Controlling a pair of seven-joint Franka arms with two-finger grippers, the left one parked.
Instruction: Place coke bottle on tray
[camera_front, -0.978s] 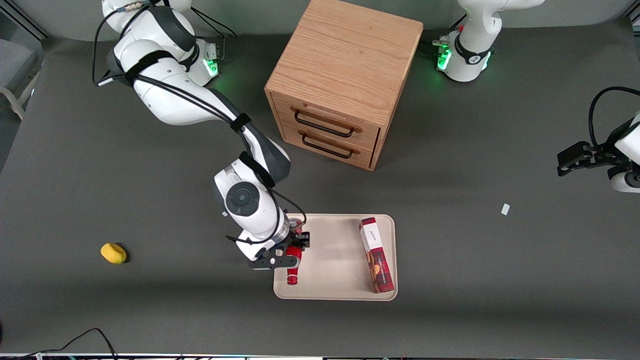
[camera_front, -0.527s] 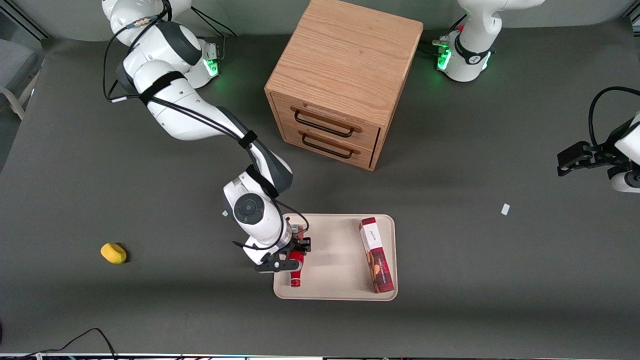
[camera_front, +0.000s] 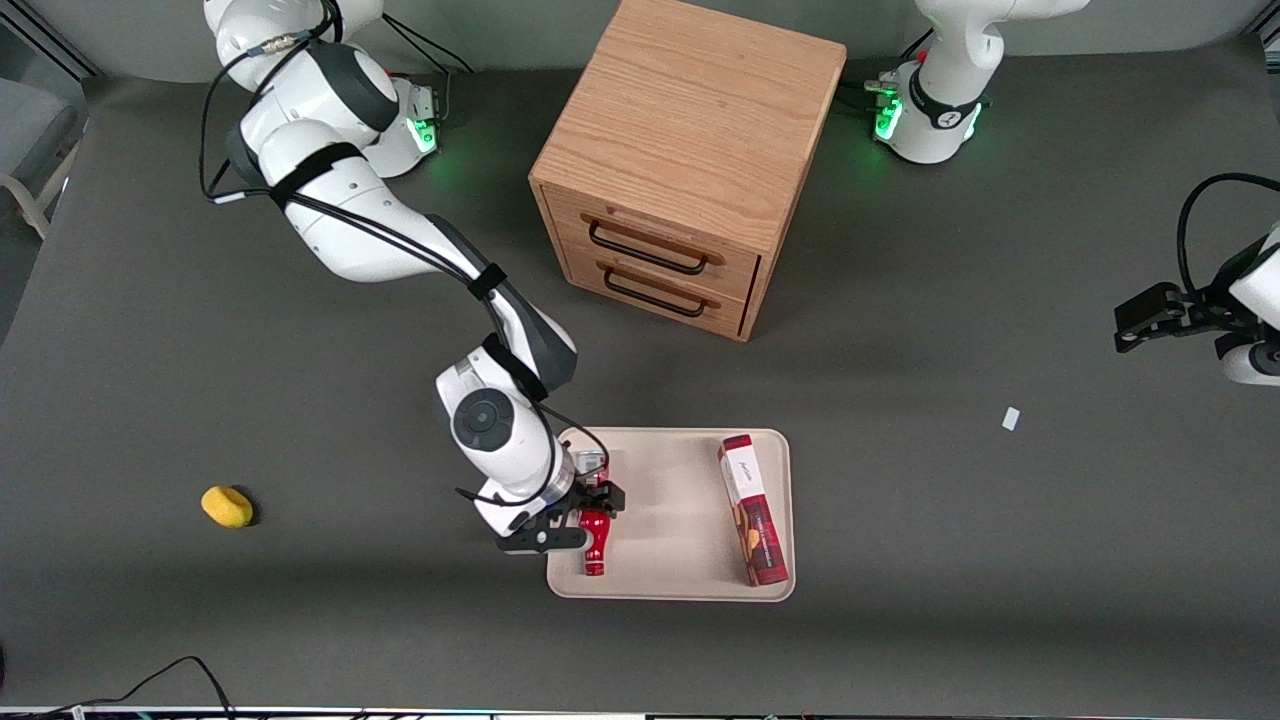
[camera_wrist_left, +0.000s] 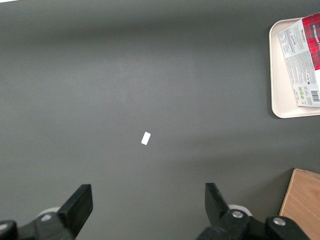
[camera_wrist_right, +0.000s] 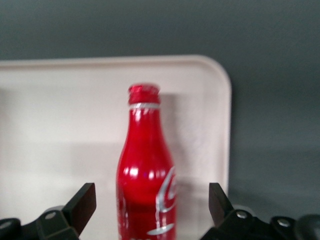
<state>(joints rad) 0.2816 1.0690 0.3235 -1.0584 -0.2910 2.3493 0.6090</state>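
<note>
right wrist view: end effector (camera_wrist_right: 150, 205) fingers spread apart, clear of the coke bottle (camera_wrist_right: 146, 170) between them. bottle lies on the tray (camera_front: 670, 580) at the working arm's end; red-and-white box (camera_front: 752, 508) at the tray's parked-arm end, well apart.

The slim red coke bottle (camera_wrist_right: 145, 170) has a glossy, smooth metallic-looking skin that throws bright highlights. It lies on the flat beige tray (camera_front: 670, 570), smooth and matt like plastic. The black two-finger hand (camera_wrist_right: 150, 210), fingers spread clear of the bottle, looks hard matt plastic. The dark grey desk (camera_front: 900, 500) is matt. The light wooden drawer cabinet (camera_front: 690, 150) shows visible grain.
</note>
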